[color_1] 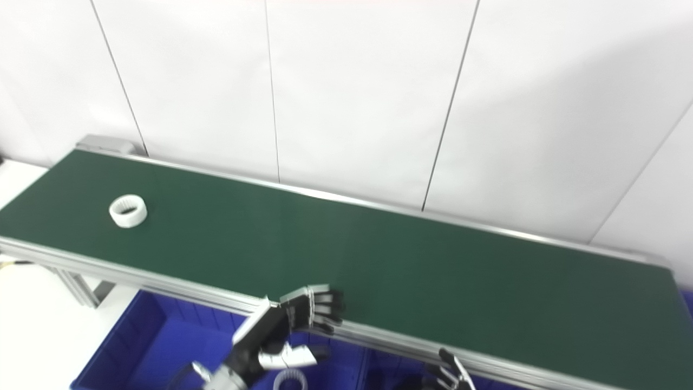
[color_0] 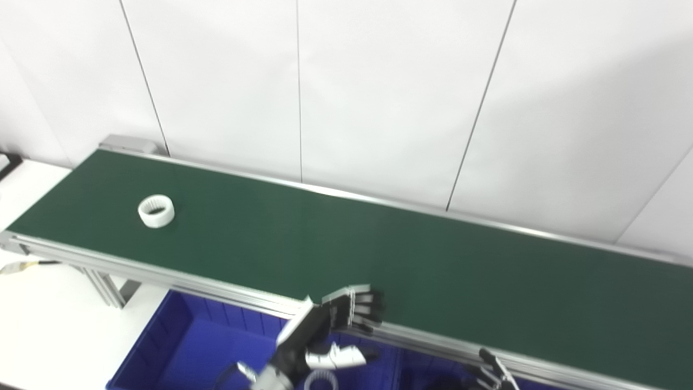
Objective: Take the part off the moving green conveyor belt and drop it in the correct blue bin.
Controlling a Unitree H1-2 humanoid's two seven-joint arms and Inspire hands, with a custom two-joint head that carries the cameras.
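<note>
Both head cameras look down from nearby, side by side, sharing the green conveyor belt (color_0: 379, 254).

A white panelled wall (color_0: 379, 81) stands directly behind the scene. Thin dark vertical seams (color_0: 299, 89) divide the wall into wide panels; the seams lean slightly outward toward the top in both views.

A white table surface (color_0: 38, 325) lies at lower left. A light-coloured cable with a yellowish end (color_0: 21, 265) rests on this surface near the left edge. A dark object (color_0: 8, 162) is partly visible at the far left edge of the left eye view; its identity cannot be determined.

A small grey metal housing (color_0: 127, 143) sits against the base of the wall at upper left.
</note>
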